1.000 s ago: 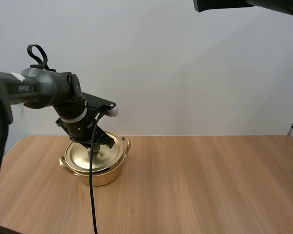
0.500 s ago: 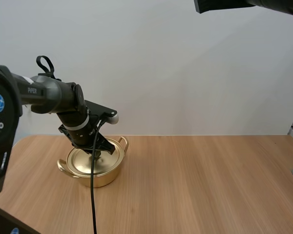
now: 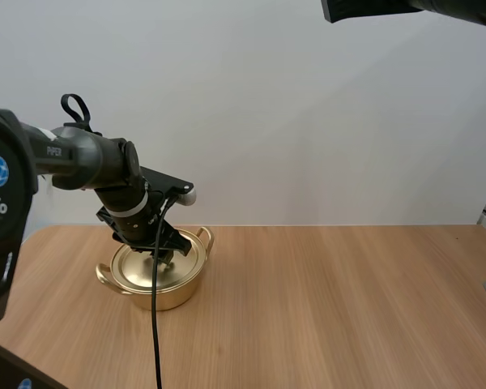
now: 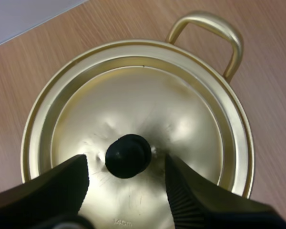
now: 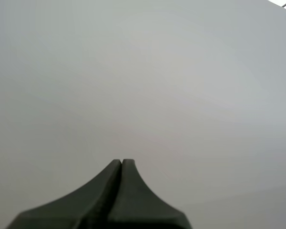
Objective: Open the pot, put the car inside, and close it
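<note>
A gold pot (image 3: pixel 158 290) with its gold lid (image 3: pixel 146 267) on stands at the table's left. My left gripper (image 3: pixel 164 258) hangs right over the lid. In the left wrist view the lid (image 4: pixel 133 105) has a black knob (image 4: pixel 128 155) at its centre, and my left gripper (image 4: pixel 125 162) is open, one finger on each side of the knob without pinching it. One pot handle (image 4: pixel 214 33) sticks out beyond the rim. My right gripper (image 5: pixel 121 163) is shut on nothing and faces a plain white wall.
The wooden table (image 3: pixel 332 308) stretches bare to the right of the pot. My right arm (image 3: pixel 373 8) is held high at the top right, well above the table. A white wall stands behind the table.
A second ago my left arm shifted its pose and its gripper settled lower over the lid. In the last half second my left gripper opened wider. The lid stays on the pot.
</note>
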### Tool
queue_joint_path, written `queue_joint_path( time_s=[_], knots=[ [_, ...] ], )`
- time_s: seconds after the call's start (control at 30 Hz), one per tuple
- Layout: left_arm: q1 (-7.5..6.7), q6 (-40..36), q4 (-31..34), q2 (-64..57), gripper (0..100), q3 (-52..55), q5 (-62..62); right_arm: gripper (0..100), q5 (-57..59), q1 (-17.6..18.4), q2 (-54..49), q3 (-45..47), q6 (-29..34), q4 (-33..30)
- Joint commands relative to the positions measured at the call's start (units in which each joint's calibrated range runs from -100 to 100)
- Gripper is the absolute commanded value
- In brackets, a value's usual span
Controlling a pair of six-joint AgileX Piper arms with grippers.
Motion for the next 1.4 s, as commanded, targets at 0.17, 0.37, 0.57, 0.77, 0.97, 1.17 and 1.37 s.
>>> queue_joint_path(
  time_s=[0.17, 0.37, 0.57, 0.77, 0.97, 1.17, 1.37],
  knots=[
    [0.04, -3.4, -2.7, -8.9, 89, -2.5, -5.4, 0, 1.5, 0.0, 0.1, 5.6, 0.0, -1.3],
    [0.04, -7.7, -6.8, -24.9, 89, -1.2, -22.4, 0, -8.5, 0.0, 0.1, 17.6, 0.0, -2.2],
    [0.04, -12.0, -6.7, -42.2, 89, 3.4, -29.0, 0, -16.5, 0.0, 1.2, 25.3, 0.0, 0.4],
    [1.39, -16.1, -4.9, -53.2, 89, 6.4, -11.7, 0, -16.5, 0.0, 2.7, 29.1, 0.0, 3.5],
    [2.66, -28.5, 4.3, -63.1, 89, 7.0, -3.9, 0, -16.5, 0.0, 2.8, 31.8, 0.1, 5.5],
    [2.66, -28.0, 4.3, -79.5, 81, 9.3, -18.4, 0, -16.5, 0.0, 2.8, 32.5, 0.1, 7.2],
    [2.66, -21.5, 4.3, -86.6, 66, 15.8, -21.5, 0, -16.7, 0.0, 2.8, 32.5, 0.1, 7.1]
  ],
)
